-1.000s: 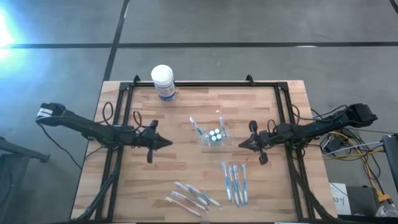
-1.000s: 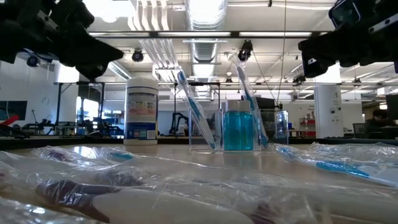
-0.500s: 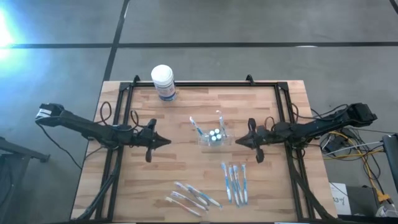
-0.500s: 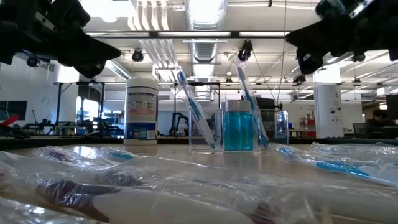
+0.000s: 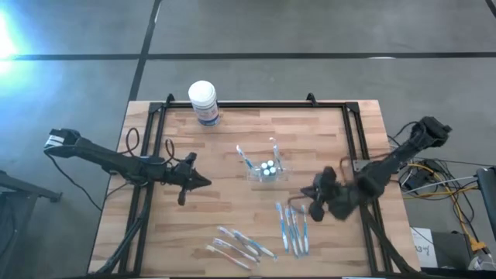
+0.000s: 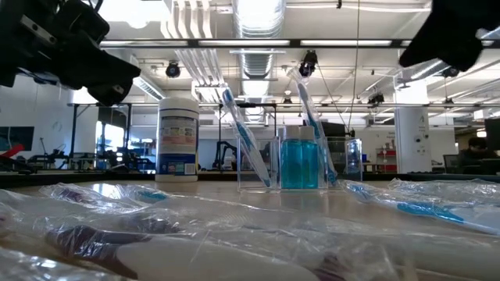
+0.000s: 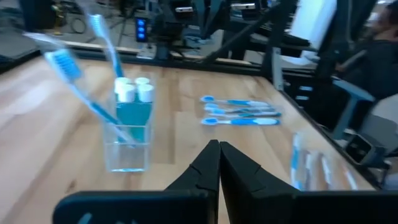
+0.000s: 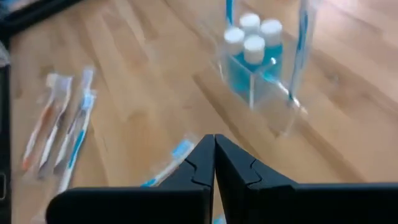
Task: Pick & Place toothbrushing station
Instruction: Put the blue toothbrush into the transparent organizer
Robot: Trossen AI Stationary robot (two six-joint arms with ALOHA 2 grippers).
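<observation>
High view: on the planked wooden desk (image 5: 225, 147), the clear boxy toothbrushing station (image 5: 267, 170) stands at centre. The left end effector (image 5: 203, 183) hangs at its 9 o'clock, the right end effector (image 5: 298, 202) at 5 o'clock. Wrist views: both dark pairs of fingers pinch together, empty.

The table (image 5: 186, 225) is topped with matt, pale wood planks. The toothbrushing station (image 5: 266, 171) is made of clear, glossy plastic, and wrapped toothbrushes (image 5: 292, 227) are cased in shiny film
</observation>
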